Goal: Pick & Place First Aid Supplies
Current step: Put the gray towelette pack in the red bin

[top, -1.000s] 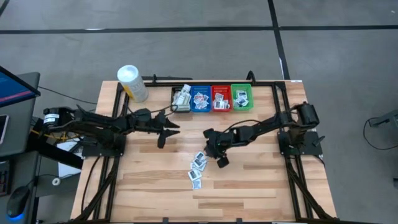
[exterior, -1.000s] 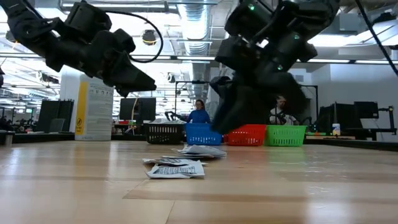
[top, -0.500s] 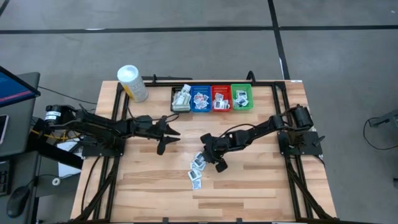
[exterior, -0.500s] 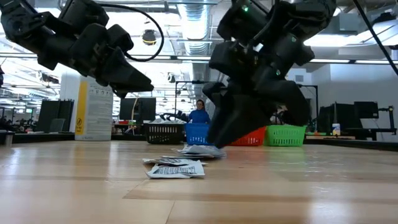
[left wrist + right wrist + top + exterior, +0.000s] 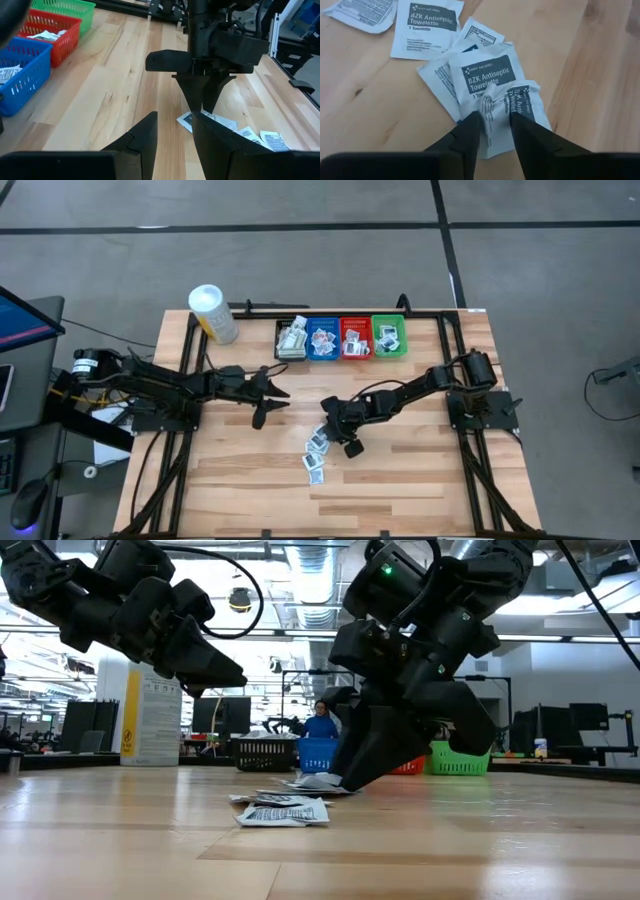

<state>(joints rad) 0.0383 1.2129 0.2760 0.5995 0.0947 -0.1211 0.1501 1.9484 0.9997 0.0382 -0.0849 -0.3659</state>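
Observation:
Several first aid packets (image 5: 317, 450), white with dark labels, lie in a loose pile on the wooden table (image 5: 240, 470), partly overlapping; the low view shows the pile (image 5: 285, 810) too. My right gripper (image 5: 494, 121) is down on the pile's far right end (image 5: 327, 432), closing on the top packet (image 5: 512, 100). My left gripper (image 5: 275, 393) hovers open left of the pile, above the table, with nothing between its fingers (image 5: 175, 131). My right gripper has the top packet between its two parted fingers, which come slanting down from the table's right side. The paper has buckled into a crumpled ridge (image 5: 492, 107) between the fingertips. The rest of the packet lies flat on the packets under it.
At the far edge stands a row of bins: black (image 5: 292, 338), blue (image 5: 322, 338), red (image 5: 355, 338), green (image 5: 389, 336), each holding packets. A white tub (image 5: 213, 313) stands at the far left. Bare wood lies near and left of the pile.
My right gripper has sunk and gone a little toward the near edge, onto the far end of the pile. My left gripper has swung slightly toward the near edge, then kept still.

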